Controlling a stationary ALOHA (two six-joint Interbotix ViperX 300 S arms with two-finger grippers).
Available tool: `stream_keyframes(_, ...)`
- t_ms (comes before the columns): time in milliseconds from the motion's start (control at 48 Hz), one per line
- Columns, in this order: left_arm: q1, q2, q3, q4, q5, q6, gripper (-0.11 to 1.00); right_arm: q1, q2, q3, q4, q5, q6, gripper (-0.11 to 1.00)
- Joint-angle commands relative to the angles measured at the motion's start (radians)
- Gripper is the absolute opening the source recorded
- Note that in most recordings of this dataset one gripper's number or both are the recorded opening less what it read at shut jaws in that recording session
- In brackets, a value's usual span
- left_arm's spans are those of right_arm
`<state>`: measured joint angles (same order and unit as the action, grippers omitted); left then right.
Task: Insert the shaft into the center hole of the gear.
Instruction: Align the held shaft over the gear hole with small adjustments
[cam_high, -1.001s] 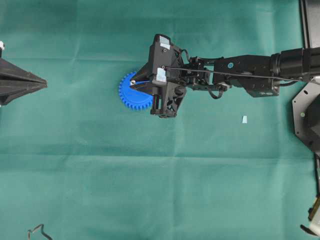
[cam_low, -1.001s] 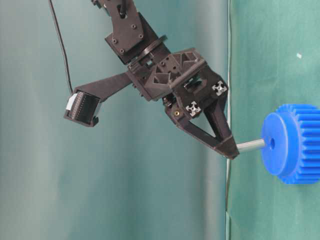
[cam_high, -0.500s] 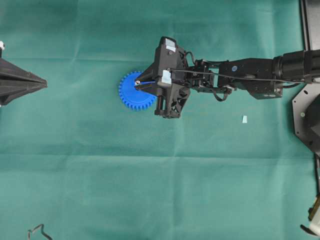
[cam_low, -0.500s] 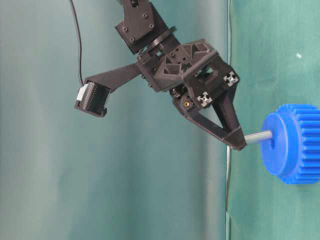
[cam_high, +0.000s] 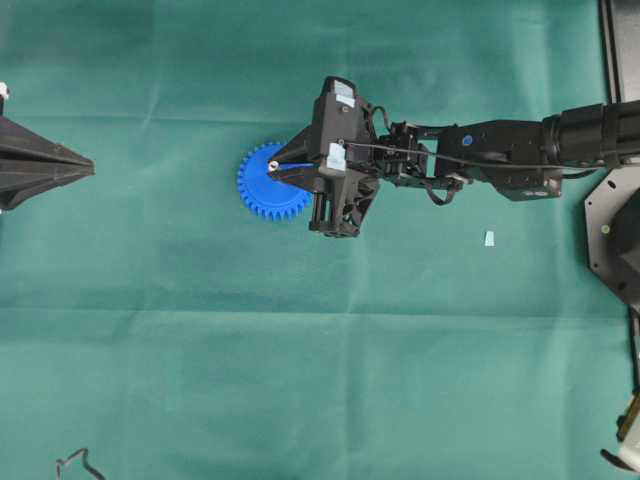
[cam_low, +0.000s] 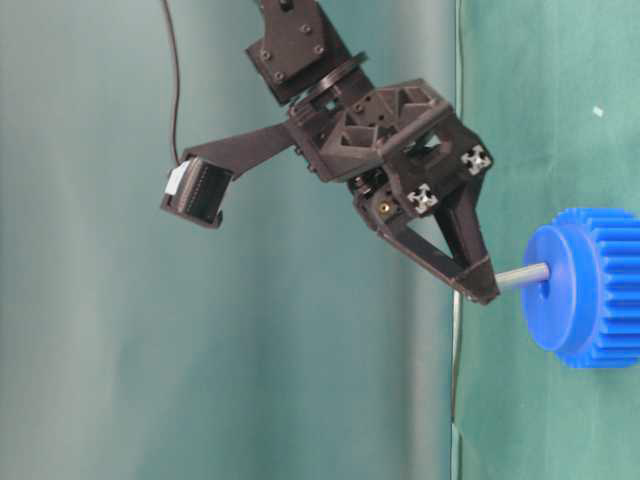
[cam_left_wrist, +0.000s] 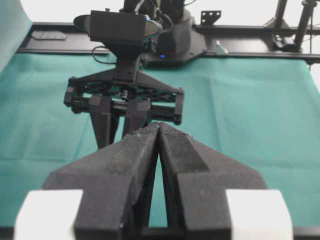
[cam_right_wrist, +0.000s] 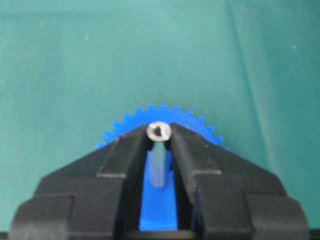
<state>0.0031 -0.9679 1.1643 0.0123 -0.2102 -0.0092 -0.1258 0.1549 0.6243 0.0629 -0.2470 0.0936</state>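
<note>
The blue gear (cam_high: 262, 190) lies flat on the green cloth; it also shows in the table-level view (cam_low: 592, 292) and behind the jaws in the right wrist view (cam_right_wrist: 123, 124). My right gripper (cam_high: 274, 166) is shut on the silvery shaft (cam_low: 522, 277), holding it by one end (cam_right_wrist: 159, 131). The shaft points at the gear's flat face, and its free end meets the face near the middle. The center hole shows in part beside the shaft's tip. My left gripper (cam_high: 88, 167) is shut and empty at the far left, well apart from the gear; its tips (cam_left_wrist: 158, 126) touch.
A small pale scrap (cam_high: 489, 238) lies on the cloth below the right arm in the overhead view. A bent black wire clip (cam_high: 75, 463) sits at the bottom left. Black arm bases and a frame (cam_high: 612, 235) stand along the right edge.
My right gripper has carried the shaft toward the gear. Its free end, short of the blue face before, now touches the face. The left gripper has not moved.
</note>
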Motion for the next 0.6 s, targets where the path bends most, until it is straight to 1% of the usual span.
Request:
stream_keyframes(0, 0.002, 0.005, -0.026, 0.003, -0.005, 0.0, 0.02, 0.002, -0.006, 0.0, 0.003, -0.032, -0.002, 0.17)
stream_keyframes(584, 0.002, 0.005, -0.028, 0.003, -0.009, 0.0, 0.02, 0.0, -0.005, -0.018, -0.003, -0.071, -0.008, 0.17)
